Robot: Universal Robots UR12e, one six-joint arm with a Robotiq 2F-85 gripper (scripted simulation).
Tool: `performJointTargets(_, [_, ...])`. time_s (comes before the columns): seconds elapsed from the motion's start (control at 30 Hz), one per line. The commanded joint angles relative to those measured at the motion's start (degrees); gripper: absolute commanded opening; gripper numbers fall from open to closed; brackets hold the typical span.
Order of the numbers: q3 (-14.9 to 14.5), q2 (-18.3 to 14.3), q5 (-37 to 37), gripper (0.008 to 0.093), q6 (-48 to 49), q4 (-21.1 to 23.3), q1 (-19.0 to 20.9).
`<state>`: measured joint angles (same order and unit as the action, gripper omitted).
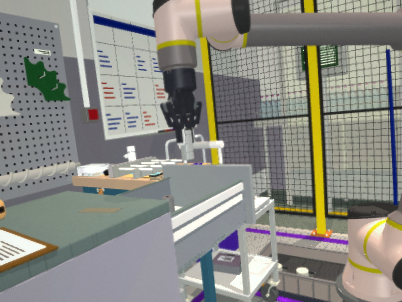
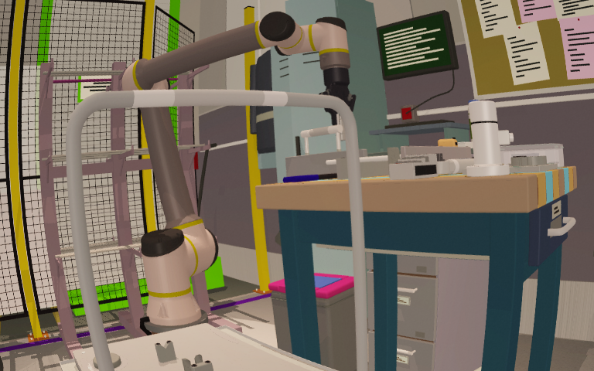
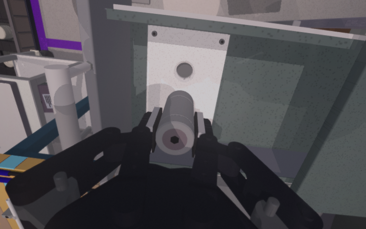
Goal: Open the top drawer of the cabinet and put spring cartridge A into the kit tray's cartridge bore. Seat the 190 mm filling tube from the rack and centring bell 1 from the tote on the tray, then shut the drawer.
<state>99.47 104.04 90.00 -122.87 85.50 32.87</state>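
Spring cartridge A (image 3: 176, 121) is a grey cylinder with a hex socket in its end. I hold it upright in my closed gripper (image 3: 175, 132), above the open top drawer (image 1: 215, 195) of the cabinet. In the side camera the cartridge (image 1: 187, 142) hangs below my gripper (image 1: 186, 131), clear of the drawer. Directly under it lies a white plate (image 3: 186, 75) with a round hole (image 3: 184, 70) and two screws. The kit tray (image 2: 438, 164) sits on the wooden bench top. The rack (image 2: 122, 175) with thin tubes stands on the bench top.
The drawer's far wall (image 3: 232, 29) runs across behind the white plate. A white cart handle (image 1: 197, 146) stands just beside my gripper. The cart (image 1: 250, 260) sits under the open drawer. A mesh fence (image 1: 310, 125) closes off the right side.
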Motion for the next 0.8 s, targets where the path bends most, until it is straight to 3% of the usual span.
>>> performJointTargets(0.0, [-1.0, -0.1, 0.0, 0.0080, 0.0, -0.8, 0.0])
performJointTargets(0.37, [-9.9, -1.3, 0.0, 0.0080, 0.0, -8.5, 0.0])
performJointTargets(0.77, [-11.4, -1.5, 0.0, 0.0080, 0.0, -9.8, 0.0])
